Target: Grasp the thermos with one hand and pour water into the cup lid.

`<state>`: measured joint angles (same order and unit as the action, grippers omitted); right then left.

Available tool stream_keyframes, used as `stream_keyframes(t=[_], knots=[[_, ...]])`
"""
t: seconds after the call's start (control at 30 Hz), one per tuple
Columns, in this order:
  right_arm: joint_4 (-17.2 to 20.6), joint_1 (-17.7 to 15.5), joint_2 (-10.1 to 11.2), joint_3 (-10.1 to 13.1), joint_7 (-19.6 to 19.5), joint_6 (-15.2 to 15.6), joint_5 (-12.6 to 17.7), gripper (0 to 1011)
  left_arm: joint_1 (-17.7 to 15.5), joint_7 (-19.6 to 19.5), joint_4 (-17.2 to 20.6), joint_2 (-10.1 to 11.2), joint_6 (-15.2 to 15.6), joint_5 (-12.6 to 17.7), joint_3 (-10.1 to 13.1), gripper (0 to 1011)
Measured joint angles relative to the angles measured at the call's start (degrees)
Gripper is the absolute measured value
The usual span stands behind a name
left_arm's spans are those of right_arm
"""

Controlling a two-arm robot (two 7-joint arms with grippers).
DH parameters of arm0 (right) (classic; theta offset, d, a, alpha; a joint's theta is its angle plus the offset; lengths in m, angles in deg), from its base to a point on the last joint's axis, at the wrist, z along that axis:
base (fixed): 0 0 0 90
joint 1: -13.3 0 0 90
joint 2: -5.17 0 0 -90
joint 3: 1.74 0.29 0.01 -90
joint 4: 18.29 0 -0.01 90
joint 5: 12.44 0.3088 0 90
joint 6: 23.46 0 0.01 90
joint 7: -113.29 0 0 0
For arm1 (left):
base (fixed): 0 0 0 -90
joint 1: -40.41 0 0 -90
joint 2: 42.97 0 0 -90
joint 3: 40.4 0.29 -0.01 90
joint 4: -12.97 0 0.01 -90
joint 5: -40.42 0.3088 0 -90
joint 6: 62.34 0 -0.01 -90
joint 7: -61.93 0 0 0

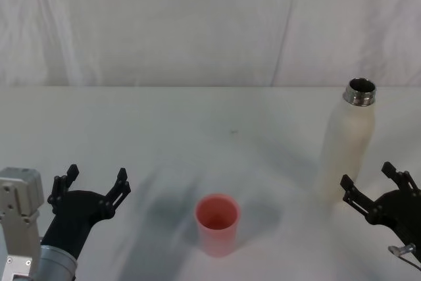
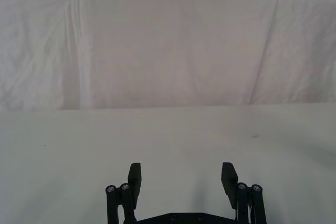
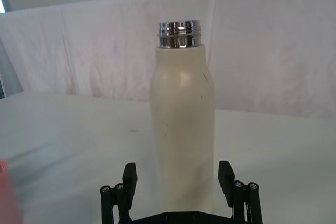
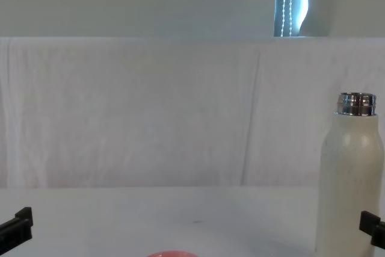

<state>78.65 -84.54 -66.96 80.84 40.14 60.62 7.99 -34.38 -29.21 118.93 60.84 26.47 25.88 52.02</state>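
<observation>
Jaws spread, both grippers | thermos (image 1: pixel 345 143) upright, uncapped | cup lid (image 1: pixel 217 224) looks empty

white cloth backdrop (image 4: pixel 150 112), white table (image 1: pixel 197 123), perhaps window (image 4: pixel 292 1)

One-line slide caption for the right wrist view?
Open right gripper lined up just short of the upright, uncapped thermos on the white table.

A staged test bench — bare table (image 1: pixel 197 116), backdrop (image 1: pixel 197 24) draped in white cloth, window blind (image 4: pixel 292 1) behind
</observation>
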Motion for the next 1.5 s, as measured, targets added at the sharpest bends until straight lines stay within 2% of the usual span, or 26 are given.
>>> stream_keyframes(t=[0.47,1.07,1.5], knots=[[2.08,-2.79,-1.35,-0.57,-1.73,-1.0,-1.3,1001,0.0,0.0,0.0,0.0,0.0,0.0,0.0,1001],[2.76,-1.83,-1.79,-2.47,-0.26,0.0,-0.3,1001,0.0,0.0,0.0,0.0,0.0,0.0,0.0,1001],[2.84,-1.82,-1.38,-2.68,0.0,0.08,0.15,1001,0.0,0.0,0.0,0.0,0.0,0.0,0.0,1001]])
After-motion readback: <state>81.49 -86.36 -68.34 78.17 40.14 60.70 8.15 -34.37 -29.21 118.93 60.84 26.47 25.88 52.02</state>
